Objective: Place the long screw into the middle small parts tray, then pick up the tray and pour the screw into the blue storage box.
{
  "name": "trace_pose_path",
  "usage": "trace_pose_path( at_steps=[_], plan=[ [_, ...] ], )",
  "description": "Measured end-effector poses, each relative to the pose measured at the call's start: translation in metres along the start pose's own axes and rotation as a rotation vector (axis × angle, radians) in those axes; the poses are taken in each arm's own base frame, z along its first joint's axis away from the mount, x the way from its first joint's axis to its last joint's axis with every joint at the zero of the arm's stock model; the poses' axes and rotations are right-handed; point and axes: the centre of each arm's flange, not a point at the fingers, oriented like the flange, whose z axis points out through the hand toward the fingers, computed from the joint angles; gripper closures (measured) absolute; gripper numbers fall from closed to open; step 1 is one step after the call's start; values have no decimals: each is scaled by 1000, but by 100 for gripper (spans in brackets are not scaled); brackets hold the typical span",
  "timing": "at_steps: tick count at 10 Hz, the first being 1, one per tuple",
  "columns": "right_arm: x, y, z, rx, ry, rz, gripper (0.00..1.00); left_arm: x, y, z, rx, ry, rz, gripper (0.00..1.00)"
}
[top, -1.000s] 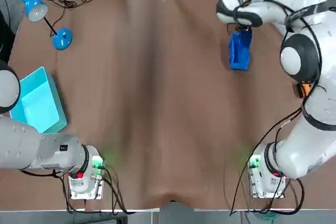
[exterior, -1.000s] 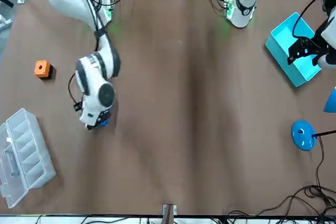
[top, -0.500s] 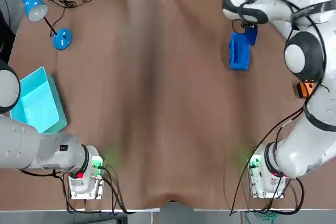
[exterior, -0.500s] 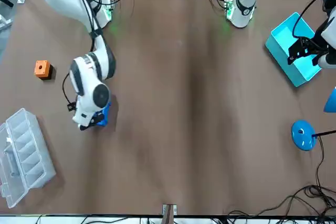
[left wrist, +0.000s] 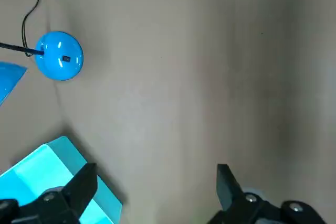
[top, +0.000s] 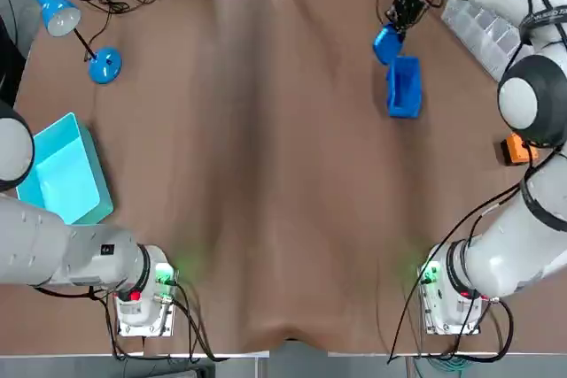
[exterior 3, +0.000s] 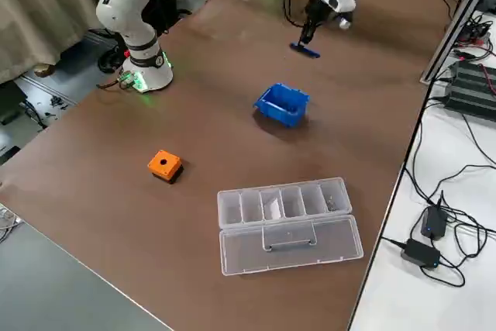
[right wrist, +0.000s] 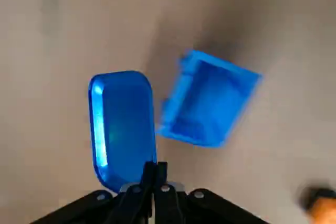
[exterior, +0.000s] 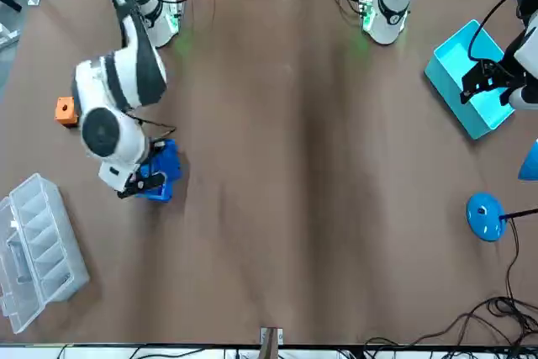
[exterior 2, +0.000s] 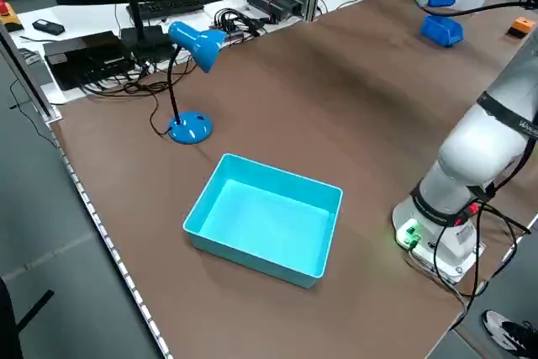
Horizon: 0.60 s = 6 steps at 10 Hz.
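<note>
My right gripper (right wrist: 155, 174) is shut on the edge of a small blue tray (right wrist: 123, 127) with rounded corners and holds it above the table. In the top view the small blue tray (top: 386, 42) hangs just beyond the dark blue bin (top: 403, 88), with the right gripper (top: 398, 27) over the far right of the table. From the right side the tray (exterior 3: 304, 50) shows edge-on, past the bin (exterior 3: 281, 104). No screw shows in any view. My left gripper (left wrist: 152, 192) is open above the teal storage box (left wrist: 31, 177), at the table's left edge (top: 62, 174).
A clear compartment box (exterior 3: 287, 211) lies open at the far right corner, and an orange cube (exterior 3: 164, 164) sits nearer the right arm's base. A blue desk lamp (top: 104, 65) stands at the far left. Cables run along the far edge.
The right arm swung up and toward the far edge, lifting the small blue tray away from over the dark blue bin. The clear compartment box came into the top view. The left arm is still.
</note>
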Motion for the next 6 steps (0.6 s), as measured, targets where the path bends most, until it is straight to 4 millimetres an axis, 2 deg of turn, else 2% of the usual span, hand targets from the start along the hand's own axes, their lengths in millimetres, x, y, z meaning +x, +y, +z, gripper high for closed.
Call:
trace_pose_path(
  at_steps=[3, 5, 6],
  plan=[
    [12, -32, -14, 239, 91, 151, 96, 0, 0, 0, 0, 0, 0, 0],
    [24, -86, -4, 358, 123, 283, 96, 0, 0, 0, 0, 0, 0, 0],
    [34, -118, 10, 399, 154, 337, 96, 0, 0, 0, 0, 0, 0, 0]
  ],
)
